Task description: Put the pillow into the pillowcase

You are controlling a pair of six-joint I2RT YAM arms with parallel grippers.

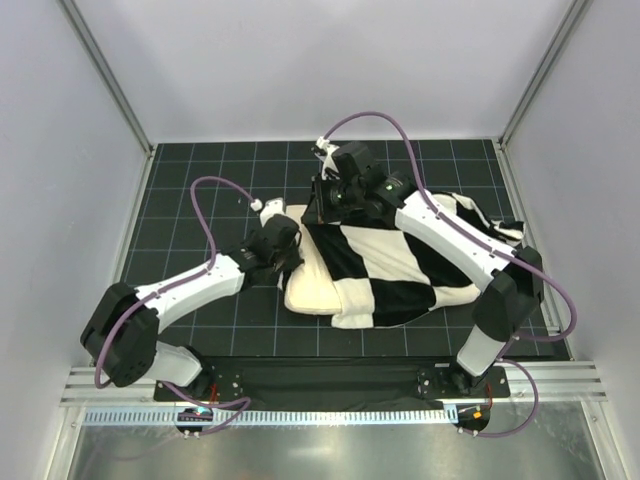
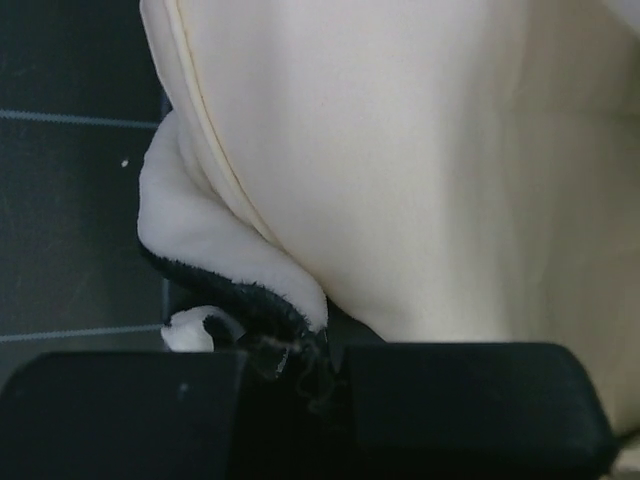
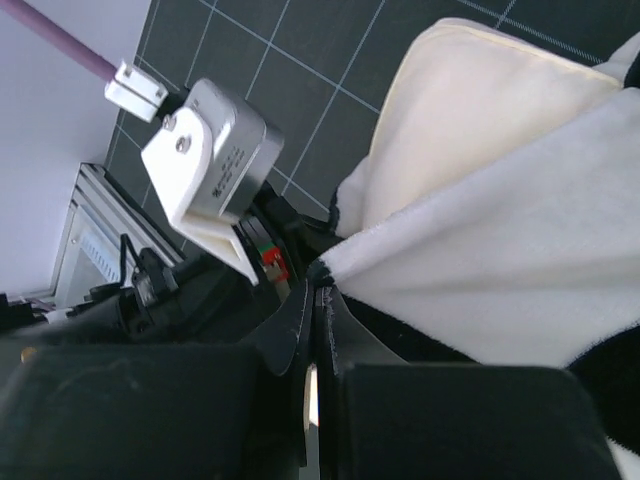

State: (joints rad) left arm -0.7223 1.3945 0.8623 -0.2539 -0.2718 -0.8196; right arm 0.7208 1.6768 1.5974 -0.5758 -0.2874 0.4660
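Shows, mid-frame from overhead on the black gridded mat (image 1: 200, 180), the pillow (image 1: 308, 288) partly sheathed in the checked pillowcase (image 1: 385, 265), cream end bare toward the lower left. At the pillowcase's open edge, left gripper (image 1: 288, 252) clamped on the plush hem, black-and-white fabric pinched between closed fingers in its wrist view. Just above, at the upper left corner of the pillowcase, right gripper (image 1: 322, 212) likewise clenched on fabric, white plush fanning from its tips across the lower right of its own view.

Even bright light, soft shadows; wrist foregrounds blurred.
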